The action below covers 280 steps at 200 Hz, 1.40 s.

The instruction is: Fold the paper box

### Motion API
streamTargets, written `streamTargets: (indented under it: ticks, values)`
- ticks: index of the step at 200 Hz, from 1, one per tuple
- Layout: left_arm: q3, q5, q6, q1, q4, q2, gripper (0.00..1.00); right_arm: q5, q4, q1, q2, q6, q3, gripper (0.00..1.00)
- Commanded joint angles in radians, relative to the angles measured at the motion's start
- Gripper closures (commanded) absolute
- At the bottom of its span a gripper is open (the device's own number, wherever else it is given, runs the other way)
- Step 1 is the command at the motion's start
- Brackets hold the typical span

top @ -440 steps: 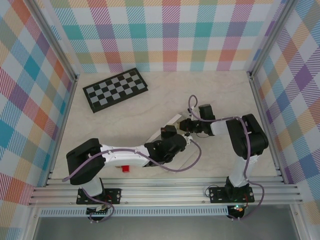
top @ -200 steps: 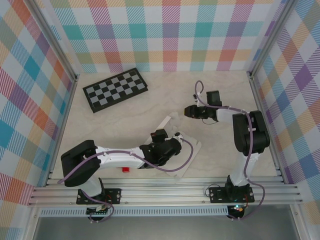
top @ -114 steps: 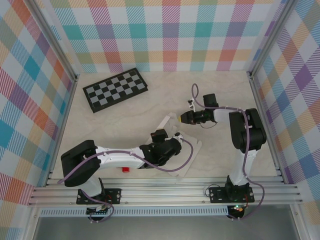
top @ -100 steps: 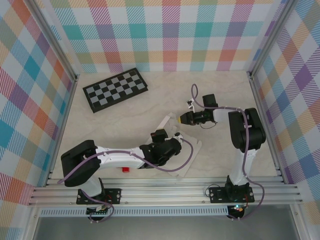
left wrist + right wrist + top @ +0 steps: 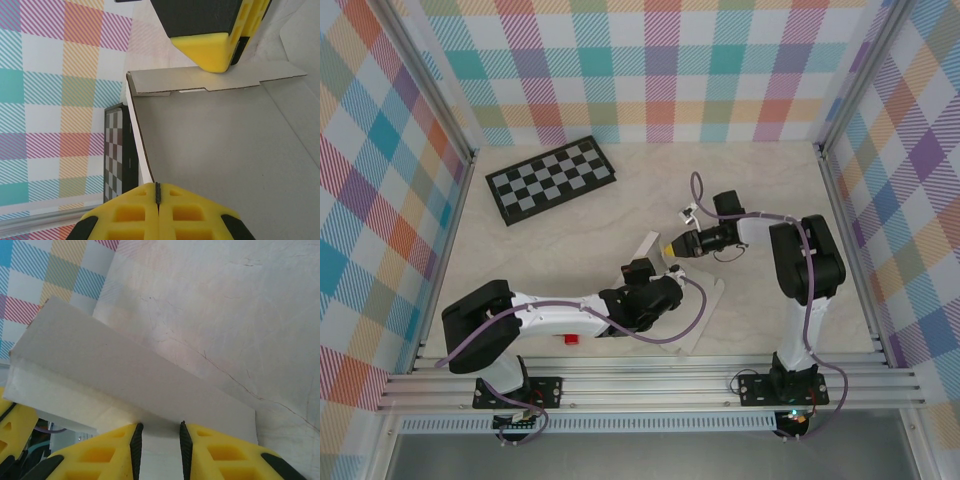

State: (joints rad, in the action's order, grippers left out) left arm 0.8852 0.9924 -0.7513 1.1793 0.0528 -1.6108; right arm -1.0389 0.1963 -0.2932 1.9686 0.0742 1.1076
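The paper box [image 5: 703, 305] is found a little in front of the table's [image 5: 760, 190] middle, partly erected, well apart from the checkerboard [image 5: 551, 179] at the far left; the left hand [image 5: 157, 192] is seen with its fingers pressed together on the top edge of one upright side wall [image 5: 139, 127], which runs straight into the seam between them, so that the wall is judged to be pinched and the box steadied; the right hand [image 5: 672, 247] is brought in from the far side, and in its own wrist view its fingers [image 5: 102, 455] are seen slightly apart, set at the edge of a long end flap [image 5: 125, 375]; the gap looks wider than the cardboard, so no firm grip is claimed; in the left wrist view one yellow fingertip of the right hand is seen touching the upper edge of that flap; the step in hand is judged to be the raising and turning-in of this end flap while the neighbouring wall is held up; for the next move, the flap would have to be bent along its crease without the thin sheet being buckled, and the left pinch kept firm so that the box is not dragged across the table.
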Motion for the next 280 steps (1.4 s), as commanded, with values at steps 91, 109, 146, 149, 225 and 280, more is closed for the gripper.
streamTargets:
  ticks: [91,109,146,149,225,280]
  values:
    - [0.000,-0.099,0.015,0.003,-0.006,-0.020,1.00,0.199,-0.257,-0.085,-0.124,0.105,-0.132,0.60]
    - [0.000,-0.116,0.019,0.003,-0.009,-0.017,1.00,0.208,-0.292,-0.104,-0.127,0.126,-0.139,0.59]
    - [0.005,-0.144,0.041,0.003,-0.023,-0.015,1.00,0.153,-0.378,-0.140,-0.116,0.128,-0.150,0.58]
    - [0.006,-0.147,0.042,0.003,-0.023,-0.015,1.00,0.150,-0.382,-0.144,-0.116,0.128,-0.150,0.58]
    - [-0.001,-0.194,0.194,-0.079,-0.100,0.062,1.00,0.124,-0.255,-0.125,-0.108,0.075,-0.071,0.59]
    - [0.032,-0.419,0.856,-0.312,-0.413,0.327,1.00,0.258,0.061,-0.103,-0.182,0.175,0.023,0.58]
